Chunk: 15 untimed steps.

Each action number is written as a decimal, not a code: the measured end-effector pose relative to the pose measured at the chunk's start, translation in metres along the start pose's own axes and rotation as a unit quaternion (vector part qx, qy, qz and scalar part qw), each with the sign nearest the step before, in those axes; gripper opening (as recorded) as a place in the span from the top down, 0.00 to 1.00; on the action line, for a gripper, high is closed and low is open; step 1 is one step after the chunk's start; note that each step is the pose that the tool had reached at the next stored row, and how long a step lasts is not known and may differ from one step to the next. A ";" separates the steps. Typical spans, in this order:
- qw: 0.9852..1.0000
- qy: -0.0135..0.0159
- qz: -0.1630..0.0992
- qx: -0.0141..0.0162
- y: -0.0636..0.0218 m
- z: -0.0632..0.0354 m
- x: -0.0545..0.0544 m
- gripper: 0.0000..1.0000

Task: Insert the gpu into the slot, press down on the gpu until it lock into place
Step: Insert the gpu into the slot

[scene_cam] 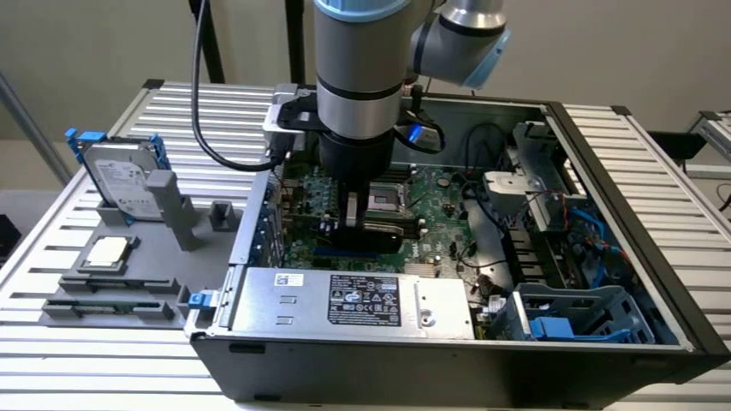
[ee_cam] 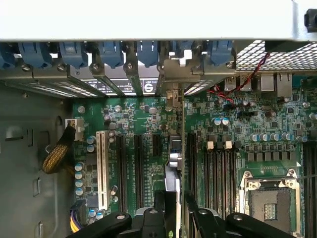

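1. Now the gripper [scene_cam: 363,223] is down inside the computer case [scene_cam: 457,372], right over the green board [scene_cam: 440,193].
2. Its fingers [ee_cam: 159,204] pinch the gpu [scene_cam: 386,236], one on each flat side, so the gap is narrow.
3. The gpu stands on its thin edge on the green board, over the blue slot [scene_cam: 342,253].
4. I cannot tell if it is pushed all the way in.
5. The silver socket [ee_cam: 270,203] sits on the green board too, near the gpu but not touching.

Thin black gpu [scene_cam: 375,229], upright on its long edge, aligned lengthwise just above bright-blue slot [scene_cam: 342,254]; slot long, narrow, lying flat, partly hidden below it.
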<state>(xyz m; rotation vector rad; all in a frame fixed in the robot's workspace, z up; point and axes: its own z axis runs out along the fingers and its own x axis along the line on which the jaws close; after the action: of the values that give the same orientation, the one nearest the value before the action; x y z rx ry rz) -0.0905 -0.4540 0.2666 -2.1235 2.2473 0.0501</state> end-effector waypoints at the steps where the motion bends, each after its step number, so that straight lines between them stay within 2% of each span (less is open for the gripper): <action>1: 1.000 0.000 0.000 0.000 0.0000 0.0001 0.000 0.74; 15: 1.000 0.005 -0.001 -0.004 0.0000 0.0027 0.000 0.74</action>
<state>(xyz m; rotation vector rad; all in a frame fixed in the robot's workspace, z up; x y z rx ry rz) -0.0905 -0.4539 0.2639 -2.1348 2.2527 0.0486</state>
